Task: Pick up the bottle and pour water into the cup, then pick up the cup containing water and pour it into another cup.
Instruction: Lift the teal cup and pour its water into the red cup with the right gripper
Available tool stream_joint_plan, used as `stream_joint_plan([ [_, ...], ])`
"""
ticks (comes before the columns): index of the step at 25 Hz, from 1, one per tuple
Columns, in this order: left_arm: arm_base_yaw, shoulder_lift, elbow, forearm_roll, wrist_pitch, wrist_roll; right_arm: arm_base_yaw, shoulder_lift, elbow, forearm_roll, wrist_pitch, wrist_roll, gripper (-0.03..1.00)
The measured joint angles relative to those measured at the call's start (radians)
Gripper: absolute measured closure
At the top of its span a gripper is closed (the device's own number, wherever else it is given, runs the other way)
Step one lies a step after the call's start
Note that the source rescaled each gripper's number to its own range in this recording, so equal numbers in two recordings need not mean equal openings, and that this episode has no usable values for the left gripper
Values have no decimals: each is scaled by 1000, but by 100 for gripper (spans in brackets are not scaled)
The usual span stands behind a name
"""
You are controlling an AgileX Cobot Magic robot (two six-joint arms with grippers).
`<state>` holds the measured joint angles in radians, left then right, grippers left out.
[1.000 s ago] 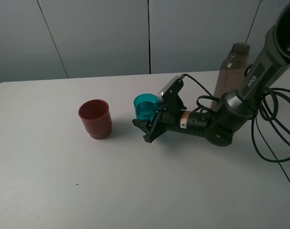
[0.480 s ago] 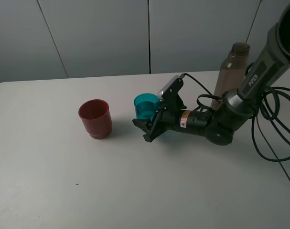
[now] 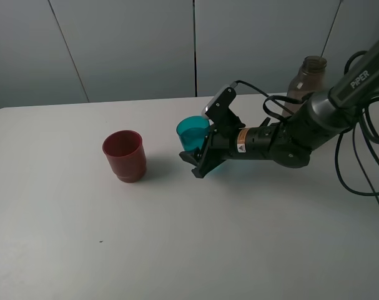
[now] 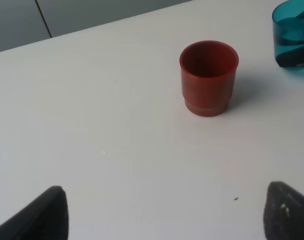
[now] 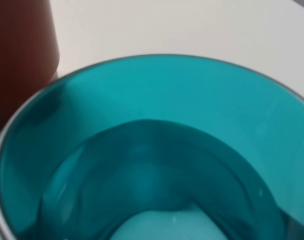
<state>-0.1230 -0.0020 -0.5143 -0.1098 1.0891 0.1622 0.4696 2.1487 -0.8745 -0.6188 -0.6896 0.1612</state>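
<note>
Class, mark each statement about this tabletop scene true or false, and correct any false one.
1. The right claw grips the teal cup. True.
2. The red cup lies on its side. False: it stands upright on the table.
3. The left claw is open and holds nothing. True.
4. The two cups touch. False: bare table separates them.
5. The bottle is capped. False: its neck is open.
</note>
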Motion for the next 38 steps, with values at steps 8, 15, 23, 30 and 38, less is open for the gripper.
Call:
stream_joint_plan([
  [8, 0, 0, 0, 0, 0, 0, 56, -62, -36, 0, 97, 11, 92],
  [15, 0, 0, 0, 0, 0, 0, 105, -73, -127, -5, 269, 40, 92],
  [23, 0, 0, 0, 2, 0, 0, 157, -84, -193, -71, 446, 55, 92],
  [30, 0, 0, 0, 2, 0, 0, 177, -122, -196, -100, 496, 64, 92],
  [38, 0, 0, 0, 2, 0, 0, 198, -159, -217, -128, 600, 69, 92],
])
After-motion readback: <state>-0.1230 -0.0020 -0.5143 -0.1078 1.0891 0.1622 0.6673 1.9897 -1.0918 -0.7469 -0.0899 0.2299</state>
